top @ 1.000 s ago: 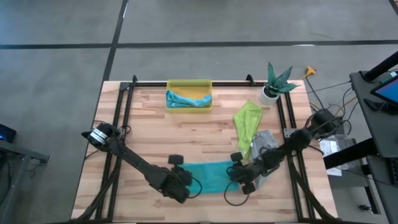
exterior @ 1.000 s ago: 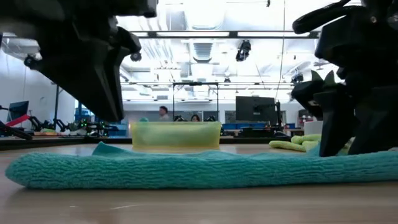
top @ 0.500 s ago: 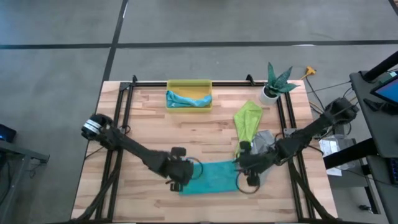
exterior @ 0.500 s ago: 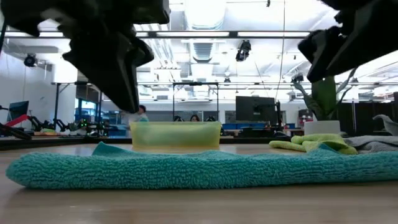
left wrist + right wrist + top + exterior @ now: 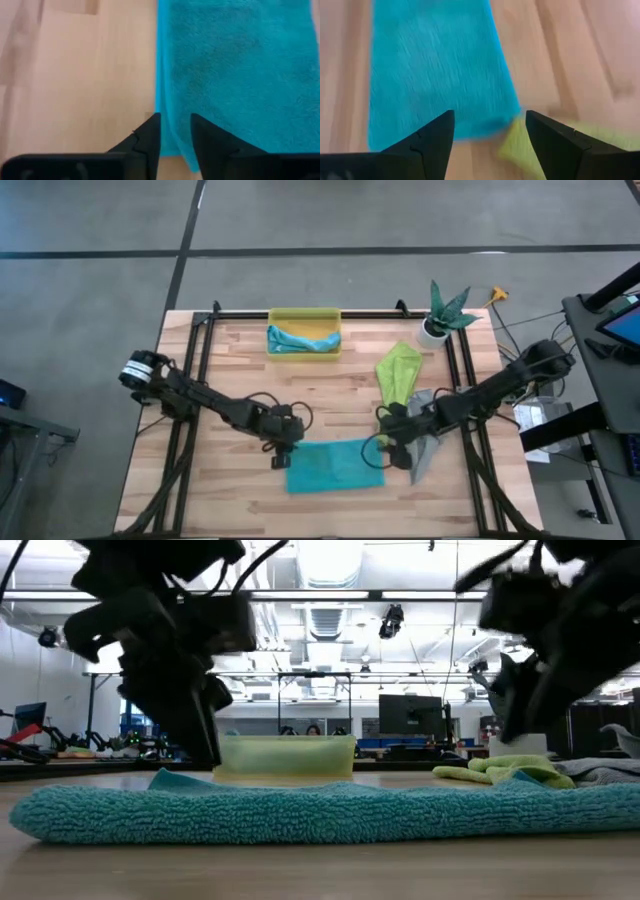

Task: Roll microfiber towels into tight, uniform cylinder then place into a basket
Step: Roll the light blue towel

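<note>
A teal towel (image 5: 335, 466) lies flat and folded near the table's front edge, also seen in the low view (image 5: 320, 812). My left gripper (image 5: 175, 125) hovers over the towel's far left corner (image 5: 280, 454), its fingers a narrow gap apart and touching nothing. My right gripper (image 5: 490, 117) stands part open above the towel's far right corner (image 5: 393, 450), also touching nothing. The yellow basket (image 5: 304, 317) stands at the table's far edge with a light blue towel (image 5: 300, 340) inside. A lime green towel (image 5: 398, 375) and a grey towel (image 5: 428, 408) lie to the right.
A white plant pot (image 5: 434, 329) stands at the far right corner. A black frame rail (image 5: 300, 314) runs along the far edge, with side rails left and right. Bare wood (image 5: 250, 370) lies between the basket and the teal towel.
Both grippers have moved from the teal towel's left and right ends and gone toward the far edge, to the towel's far corners. The left gripper has also turned. The towel lies where it was.
</note>
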Tool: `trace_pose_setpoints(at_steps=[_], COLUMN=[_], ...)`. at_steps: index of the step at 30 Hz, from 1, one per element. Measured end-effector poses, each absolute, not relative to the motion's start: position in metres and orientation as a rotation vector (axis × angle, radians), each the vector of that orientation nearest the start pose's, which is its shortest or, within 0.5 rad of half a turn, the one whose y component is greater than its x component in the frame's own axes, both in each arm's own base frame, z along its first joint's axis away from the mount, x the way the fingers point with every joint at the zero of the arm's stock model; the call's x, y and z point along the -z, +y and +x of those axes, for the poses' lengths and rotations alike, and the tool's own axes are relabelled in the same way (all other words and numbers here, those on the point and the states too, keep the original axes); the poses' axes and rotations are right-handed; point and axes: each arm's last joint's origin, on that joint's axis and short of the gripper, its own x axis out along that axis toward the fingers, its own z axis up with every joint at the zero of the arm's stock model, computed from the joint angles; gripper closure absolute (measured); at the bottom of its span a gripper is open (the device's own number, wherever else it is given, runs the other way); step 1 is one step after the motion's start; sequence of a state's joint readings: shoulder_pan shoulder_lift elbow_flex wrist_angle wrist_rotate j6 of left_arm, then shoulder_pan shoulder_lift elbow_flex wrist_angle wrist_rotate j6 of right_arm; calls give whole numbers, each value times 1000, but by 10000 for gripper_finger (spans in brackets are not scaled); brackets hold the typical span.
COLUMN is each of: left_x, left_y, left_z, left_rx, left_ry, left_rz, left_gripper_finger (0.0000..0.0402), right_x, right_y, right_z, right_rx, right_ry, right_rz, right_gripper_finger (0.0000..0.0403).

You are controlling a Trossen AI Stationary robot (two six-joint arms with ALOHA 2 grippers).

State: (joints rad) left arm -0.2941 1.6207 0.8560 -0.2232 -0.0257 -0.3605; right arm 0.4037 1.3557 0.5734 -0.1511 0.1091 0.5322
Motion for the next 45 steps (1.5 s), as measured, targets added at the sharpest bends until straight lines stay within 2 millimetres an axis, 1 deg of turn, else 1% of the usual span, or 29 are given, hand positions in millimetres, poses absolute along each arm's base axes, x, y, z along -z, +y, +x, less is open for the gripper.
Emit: trace_pose_setpoints(at_steps=[5, 8, 10, 12, 14, 19, 28, 32, 37, 40, 45], left_x=[-160, -161, -162, -164, -164, -162, -162, -162, -162, -162, -162], left_y=[-88, -88, -88, -88, -88, -87, -87, -87, -87, -87, -87], left_z=[292, 293, 294, 295, 295, 294, 294, 294, 294, 294, 293], left_rx=[103, 131, 146, 157, 159, 158, 165, 177, 178, 175, 163], left_ry=[999, 977, 970, 960, 962, 978, 974, 972, 971, 971, 979], left_rz=[-171, -126, -98, -79, -74, -67, -35, -13, -11, -17, -38], left_gripper_finger=[260, 242, 235, 233, 233, 233, 233, 233, 233, 233, 233], right_x=[-143, -140, -139, -137, -139, -142, -134, -130, -132, -128, -115], right_y=[95, 96, 97, 97, 98, 104, 94, 93, 95, 95, 97], right_z=[217, 217, 221, 221, 224, 221, 219, 218, 223, 225, 230], right_rx=[2, 27, 27, 34, 27, 28, 175, 199, 168, 177, 177], right_ry=[1018, 1021, 989, 987, 962, 956, 944, 948, 883, 877, 913], right_rz=[400, 444, 479, 502, 544, 596, 613, 634, 656, 652, 649], right_gripper_finger=[157, 158, 158, 159, 159, 159, 160, 157, 156, 157, 166])
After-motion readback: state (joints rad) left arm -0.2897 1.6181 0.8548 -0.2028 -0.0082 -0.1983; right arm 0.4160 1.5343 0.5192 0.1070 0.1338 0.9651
